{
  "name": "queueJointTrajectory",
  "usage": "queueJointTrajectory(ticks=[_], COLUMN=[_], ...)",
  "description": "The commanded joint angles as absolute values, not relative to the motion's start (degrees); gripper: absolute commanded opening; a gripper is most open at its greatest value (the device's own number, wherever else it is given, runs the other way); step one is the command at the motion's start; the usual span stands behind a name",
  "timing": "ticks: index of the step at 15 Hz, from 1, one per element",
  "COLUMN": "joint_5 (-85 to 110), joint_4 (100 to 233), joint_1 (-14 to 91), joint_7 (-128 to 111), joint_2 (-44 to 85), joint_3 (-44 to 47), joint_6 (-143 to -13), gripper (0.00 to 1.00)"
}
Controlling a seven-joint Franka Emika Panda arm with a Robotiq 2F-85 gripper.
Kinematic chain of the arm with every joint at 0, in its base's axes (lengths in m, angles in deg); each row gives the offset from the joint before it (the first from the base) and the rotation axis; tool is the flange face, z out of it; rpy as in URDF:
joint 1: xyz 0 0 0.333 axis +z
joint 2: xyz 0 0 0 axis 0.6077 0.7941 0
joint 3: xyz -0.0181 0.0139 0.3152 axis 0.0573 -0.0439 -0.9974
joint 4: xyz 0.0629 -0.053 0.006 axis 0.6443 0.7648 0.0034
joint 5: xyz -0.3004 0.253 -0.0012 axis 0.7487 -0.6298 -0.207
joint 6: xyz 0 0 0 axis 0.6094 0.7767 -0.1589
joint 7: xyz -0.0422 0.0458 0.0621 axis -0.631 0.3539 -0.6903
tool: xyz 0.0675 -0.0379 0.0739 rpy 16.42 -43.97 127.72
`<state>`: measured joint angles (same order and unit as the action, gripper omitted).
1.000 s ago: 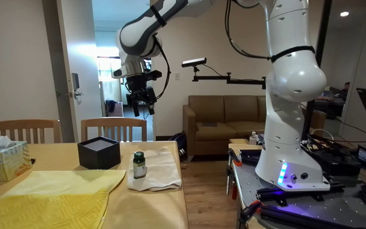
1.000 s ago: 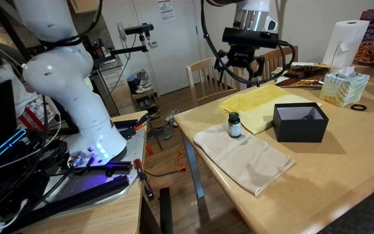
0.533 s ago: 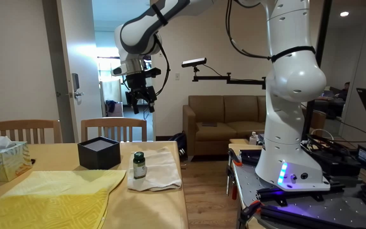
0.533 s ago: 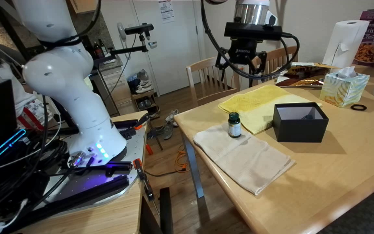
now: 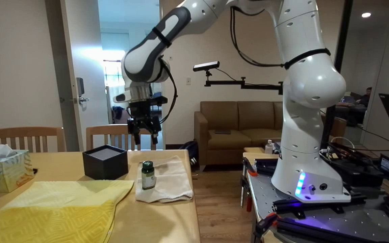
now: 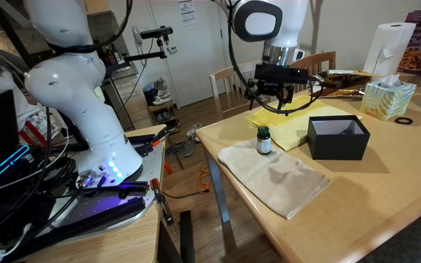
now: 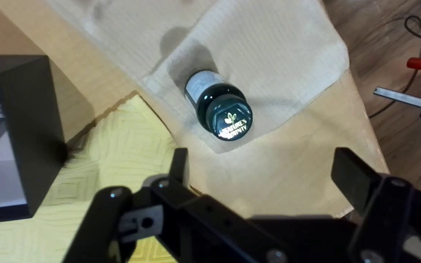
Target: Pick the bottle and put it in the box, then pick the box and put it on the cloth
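Note:
The bottle is small and dark green with a green cap and pale label. It stands upright on the cloth in both exterior views (image 5: 148, 177) (image 6: 264, 141) and in the wrist view (image 7: 217, 104). The cream cloth (image 5: 171, 179) (image 6: 287, 182) (image 7: 269, 54) lies flat near the table edge. The open-topped black box (image 5: 106, 165) (image 6: 338, 144) (image 7: 31, 131) stands beside it; small items show inside. My gripper (image 5: 146, 139) (image 6: 267, 104) (image 7: 260, 164) is open and empty, above table height. In the wrist view the bottle lies ahead of the fingertips, nearer the left finger.
A large yellow cloth (image 5: 59, 209) (image 6: 298, 117) (image 7: 122, 146) lies beside the box and cream cloth. A tissue box (image 5: 5, 170) (image 6: 387, 96), a black ring (image 6: 403, 120), a paper towel roll (image 6: 389, 51) and foil packaging (image 6: 342, 84) are also on the table (image 6: 389, 204).
My gripper has come down a good way over the last half second, staying open. The bottle, box and cloth have not moved.

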<state>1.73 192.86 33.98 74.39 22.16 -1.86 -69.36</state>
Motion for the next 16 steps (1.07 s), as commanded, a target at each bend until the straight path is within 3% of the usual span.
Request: queueJointTrajectory(ticks=[1,10,16], joint_5=[-3.93,-1.64,1.22], joint_4=[192.87,190.35,193.33], joint_1=[30.83,31.52,31.85], joint_7=[77.34,70.74,66.79], joint_2=[26.82,32.17,27.72], joint_3=[-4.94,-5.32,-5.18], joint_6=[-70.34,-71.25,-71.39], gripper=[1.0,1.0,1.0])
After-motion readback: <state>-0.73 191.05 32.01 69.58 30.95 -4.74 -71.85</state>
